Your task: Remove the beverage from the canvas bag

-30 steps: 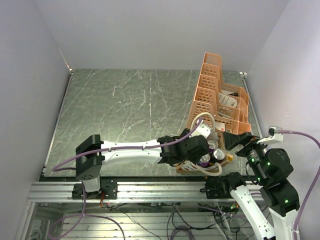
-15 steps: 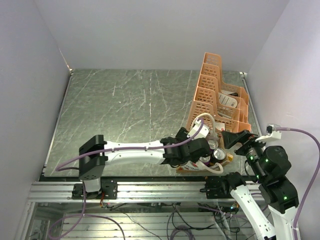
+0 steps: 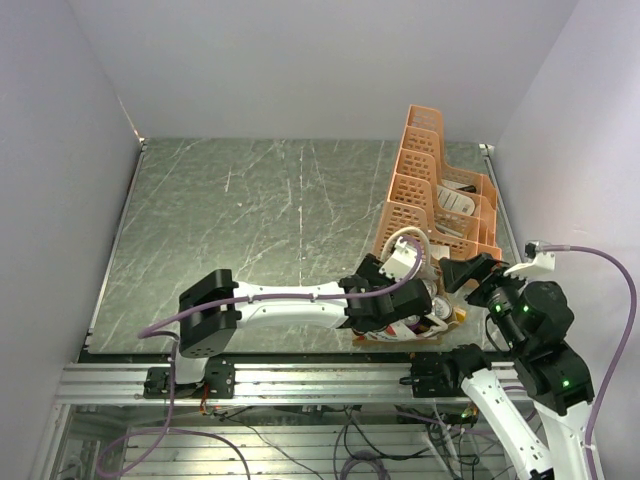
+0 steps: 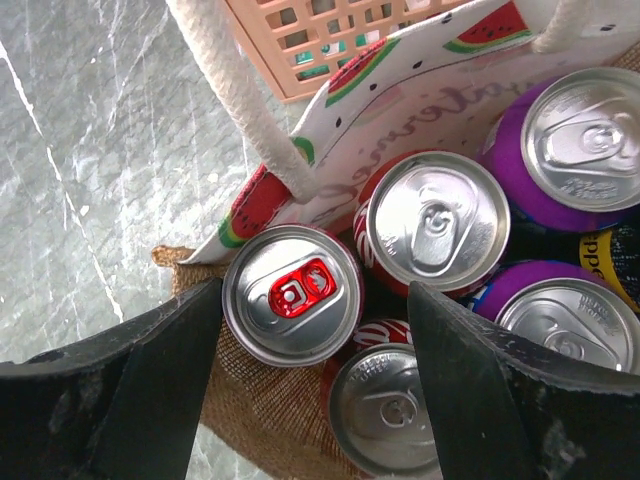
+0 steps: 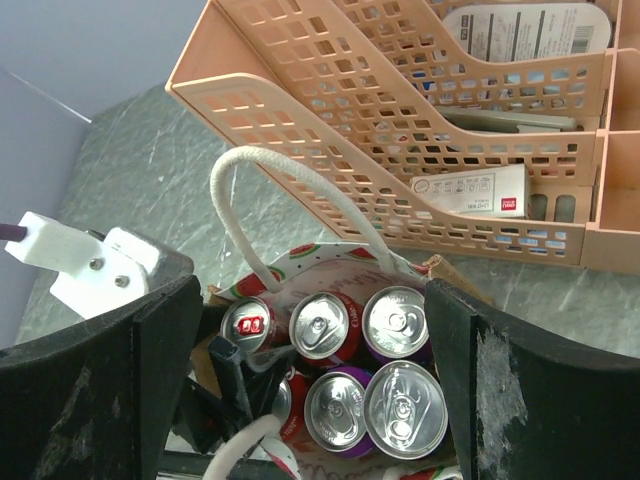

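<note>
Now you are at the reach-in step. The left gripper [image 4: 315,300] hangs over the open canvas bag [image 4: 330,120], its fingers spread wide on either side of the red-tabbed can [image 4: 292,293], which stands in the bag at the lower left of the left wrist frame. Next, I judge, you lower straight down and close on that can. Room is tight: a silver-topped red can [image 4: 435,220] sits just beside it, the white rope handle [image 4: 240,90] crosses above, and the bag's wall is close. The right gripper [image 5: 310,300], also open, hovers over the bag, with the orange lattice rack [image 5: 400,120] just behind. Bare bench [image 4: 90,150] lies toward the frame's left.
</note>
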